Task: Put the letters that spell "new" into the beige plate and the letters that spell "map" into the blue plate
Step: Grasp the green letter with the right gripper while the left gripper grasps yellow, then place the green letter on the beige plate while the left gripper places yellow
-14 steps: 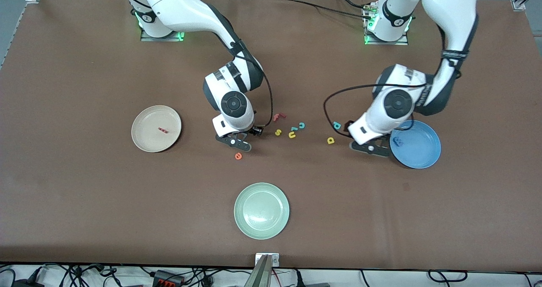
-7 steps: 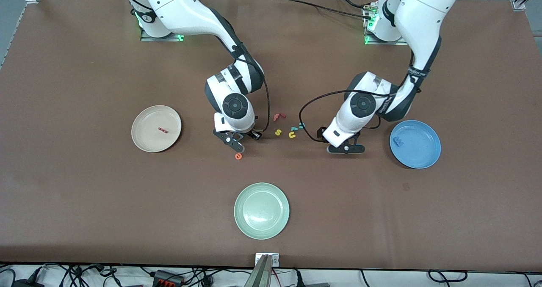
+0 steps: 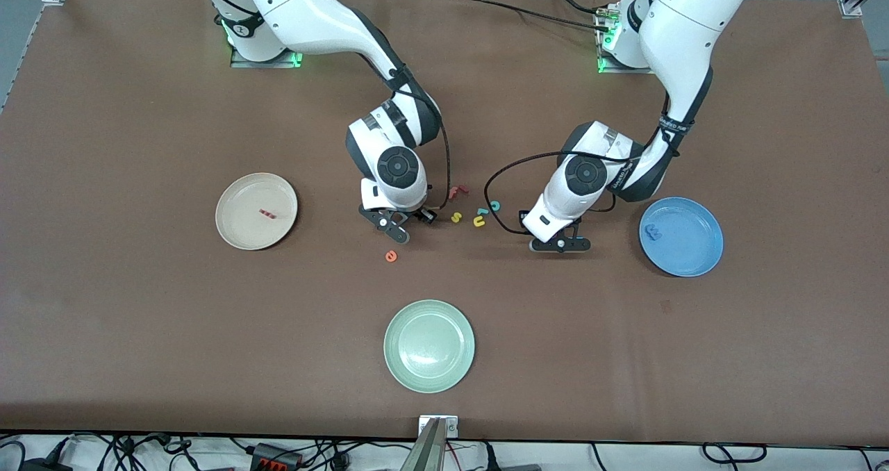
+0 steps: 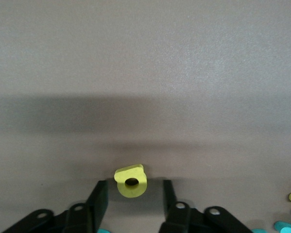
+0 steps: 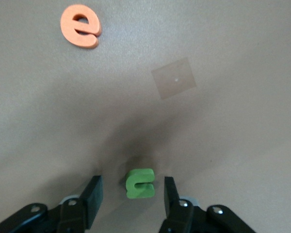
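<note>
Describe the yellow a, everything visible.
The yellow a is a tiny flat foam letter, pale yellow, with a round hole through its bowl. It lies flat on the brown table, between the left gripper's two black fingers, which stand open on either side, not touching it. In the front view the gripper hides it.

Both arms are clad in glossy white shells with black joint bands and round black caps. Black cables are looped beside each wrist. The bases are lit green, and black two-finger grippers are fitted.
</note>
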